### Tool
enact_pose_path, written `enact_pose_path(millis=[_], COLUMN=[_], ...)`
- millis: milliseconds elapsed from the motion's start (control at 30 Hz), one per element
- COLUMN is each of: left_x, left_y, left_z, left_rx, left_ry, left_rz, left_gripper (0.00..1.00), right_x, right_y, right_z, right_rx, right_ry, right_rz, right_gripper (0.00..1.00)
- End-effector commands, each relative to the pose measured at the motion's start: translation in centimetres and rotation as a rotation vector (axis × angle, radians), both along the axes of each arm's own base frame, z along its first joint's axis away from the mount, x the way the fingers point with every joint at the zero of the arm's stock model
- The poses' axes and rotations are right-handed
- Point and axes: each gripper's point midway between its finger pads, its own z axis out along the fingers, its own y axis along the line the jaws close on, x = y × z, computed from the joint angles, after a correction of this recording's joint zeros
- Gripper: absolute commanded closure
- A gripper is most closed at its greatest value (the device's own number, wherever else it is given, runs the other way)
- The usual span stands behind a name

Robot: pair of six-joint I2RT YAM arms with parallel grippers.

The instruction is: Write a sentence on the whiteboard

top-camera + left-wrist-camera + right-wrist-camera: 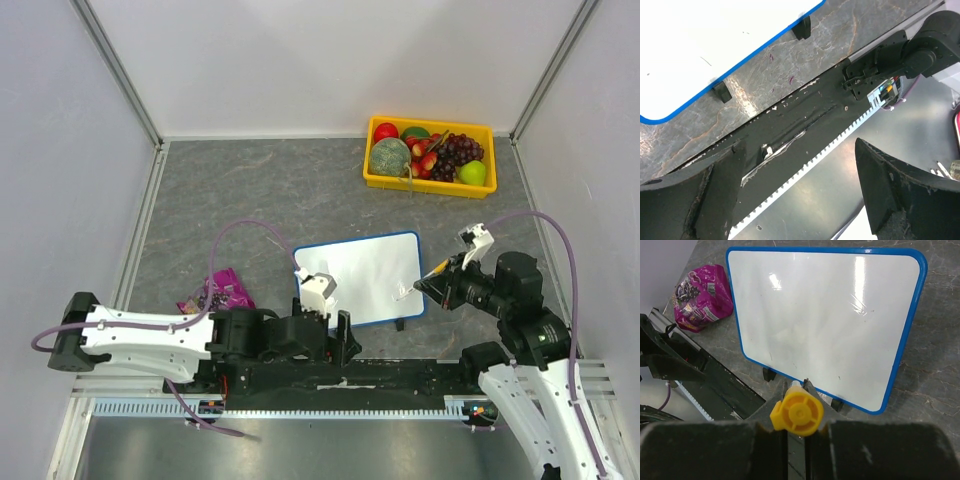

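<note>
- Board point(365, 275): small, rectangular, white face, blue frame with rounded corners, raised on short black feet point(769, 374). Under the right wrist camera the face shows glare and a few faint grey ticks.
- Board lies by the near edge of the counter point(250, 190), a little right of the middle. It is turned slightly askew, its left end nearer the arms.
- Its near edge is just beside the black rail point(805, 125) that carries the arm bases, with a narrow strip of grey counter between them.
- Bare grey counter shows from the board's far edge to the far edge, and toward the far left corner.
- Yellow tray point(425, 185) of fruit sits in the far right corner, well apart from the board.
- Magenta bag point(220, 293) lies near the near edge, left of the board and apart from it.
- Right claw point(428, 287): clenched on a marker point(796, 413), whose yellow round end faces the wrist camera. The claw hangs at the board's near right corner, with the marker pointing in over that corner. Cannot tell whether the tip touches.
- Left claw point(797, 147): released, fingers wide apart, over the rail just on the near side of the board's near left corner, not touching it.
</note>
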Motion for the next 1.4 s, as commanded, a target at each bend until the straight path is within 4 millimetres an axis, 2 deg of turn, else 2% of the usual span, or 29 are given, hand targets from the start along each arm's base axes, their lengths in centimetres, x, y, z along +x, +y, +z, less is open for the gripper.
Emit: enact_pose_path(millis=[0,67,200,300,467,600,767,1000,1267,1367], left_x=[1.8,2.6,4.0,4.6,5.7,7.2,7.7,8.1,9.3,10.4], left_y=[0.2,0.7,2.0,2.0,1.5,1.6,1.3,3.3,5.0,6.4], left_z=[2.0,3.1,3.4,4.1,3.4,3.1,3.4,4.4,2.5,1.8], left_rx=[-0.120,-0.193,-0.274,-0.315,-0.272,-0.279,-0.339,-0.370,-0.360,-0.344], left_ry=[-0.102,-0.122,-0.129,-0.126,-0.106,-0.084,-0.056,-0.052,-0.003,0.012], left_rz=[-0.017,-0.020,-0.017,-0.047,-0.060,-0.062,-0.127,-0.095,-0.064,-0.031], left_gripper=[0.07,0.06,0.06,0.06,0.06,0.05,0.05,0.05,0.05,0.04], right_x=[1.5,2.0,3.4,4.2,5.3,5.8,6.0,6.8,7.4,7.6], right_y=[0.6,1.1,1.5,1.6,2.0,2.1,2.3,2.9,3.4,3.6], right_z=[0.4,0.5,0.9,1.4,1.8,1.1,0.5,1.0,1.9,1.4], right_rx=[0.021,0.041,0.049,0.058,0.082,0.091,0.095,0.120,0.130,0.137], right_ry=[-0.026,-0.007,-0.010,-0.025,-0.036,-0.031,-0.028,-0.067,-0.112,-0.103], right_rz=[0.009,0.019,0.021,0.014,0.006,-0.004,0.006,0.032,0.045,0.048], right_gripper=[1.00,1.00,1.00,1.00,1.00,1.00,1.00,1.00,1.00,1.00])
